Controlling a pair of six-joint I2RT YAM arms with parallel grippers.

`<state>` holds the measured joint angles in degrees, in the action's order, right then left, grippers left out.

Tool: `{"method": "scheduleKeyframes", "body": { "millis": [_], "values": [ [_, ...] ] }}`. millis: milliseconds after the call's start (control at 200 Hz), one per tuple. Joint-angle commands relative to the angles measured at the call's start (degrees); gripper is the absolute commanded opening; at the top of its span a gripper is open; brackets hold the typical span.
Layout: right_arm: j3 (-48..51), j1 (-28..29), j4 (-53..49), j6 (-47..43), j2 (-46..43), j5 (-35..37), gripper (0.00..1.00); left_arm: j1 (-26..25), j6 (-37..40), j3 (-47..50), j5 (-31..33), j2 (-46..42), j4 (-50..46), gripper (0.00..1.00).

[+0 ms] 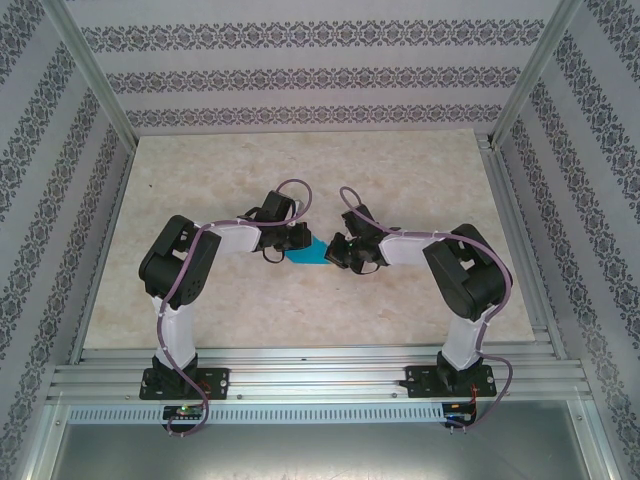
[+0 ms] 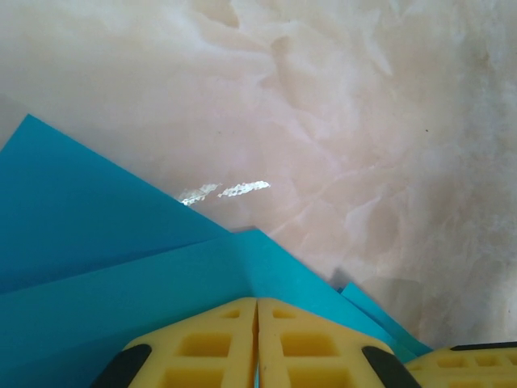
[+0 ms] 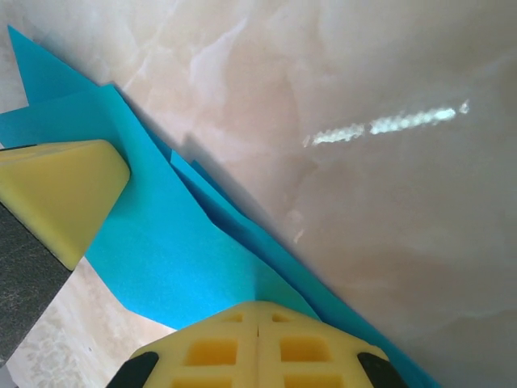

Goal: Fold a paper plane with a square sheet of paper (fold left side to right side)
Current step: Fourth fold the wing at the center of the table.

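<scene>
On my feed the bench [image 1: 400, 170] is a pale, marble-veined slab, glossy enough to throw a bright streak of glare [image 3: 388, 123]. Walls [image 1: 300, 70] on three sides carry grey ornamental bands on white. Silver posts [image 1: 95, 80] slant up at the corners. Ribbed rails [image 1: 320, 372] run along the near edge, and below them lies what I take for sheet metal [image 1: 320, 450].

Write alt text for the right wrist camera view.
The right gripper, shut, touches a folded cyan-blue paper over a pale marbled table. The left gripper's yellow finger rests on the paper at the frame's left edge.
</scene>
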<state>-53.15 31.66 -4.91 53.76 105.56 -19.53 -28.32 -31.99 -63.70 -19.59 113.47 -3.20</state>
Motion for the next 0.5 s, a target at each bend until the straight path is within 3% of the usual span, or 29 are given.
{"method": "scheduleKeyframes", "body": {
  "millis": [0, 495],
  "values": [
    [3.75, -2.58, -10.13, -2.24, -0.3, 3.31, 0.03, 0.23, 0.87, 2.49, 5.81, 1.67, -4.02, 0.1],
    [8.02, -9.55, -12.33, -6.44, -5.9, 2.9, 0.03, 0.23, 1.23, 2.96, 5.7, 1.13, -3.82, 0.1]
  ]
}}
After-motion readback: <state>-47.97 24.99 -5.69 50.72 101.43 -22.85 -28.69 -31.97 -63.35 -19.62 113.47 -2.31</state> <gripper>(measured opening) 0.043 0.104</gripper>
